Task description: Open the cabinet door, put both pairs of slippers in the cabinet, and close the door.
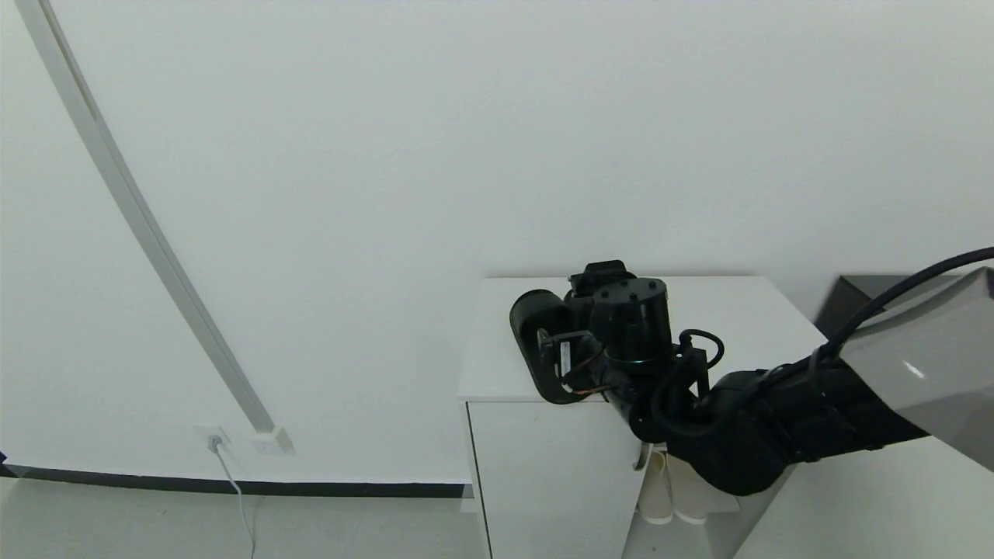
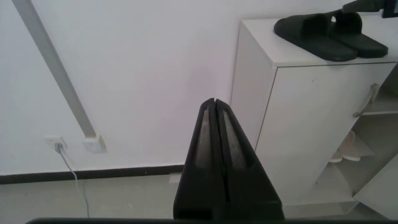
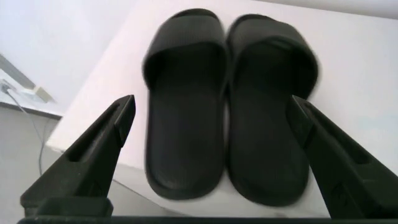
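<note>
Right gripper (image 3: 211,106) fingers spread wide over black slippers (image 3: 185,118) atop cabinet (image 1: 543,466); left gripper (image 2: 215,104) fingers pressed together beside cabinet.

A plain white painted wall (image 1: 388,155) takes up most of what's ahead. Down it runs a long pale grey plastic cable conduit (image 1: 140,213), slanting from the upper left towards the floor. The conduit ends at a small white box (image 1: 272,442) low on the wall. Just beside that box, to its left, sits a white wall socket (image 1: 211,439) with a plug in it, and a thin light-coloured cable (image 1: 241,497) hangs down from the plug. A narrow black skirting strip (image 1: 233,487) runs along the foot of the wall, where it meets the pale grey floor (image 1: 116,524). Far right, against the wall, a dark grey flat-topped block (image 1: 850,299) shows one corner; I cannot tell what it is.
</note>
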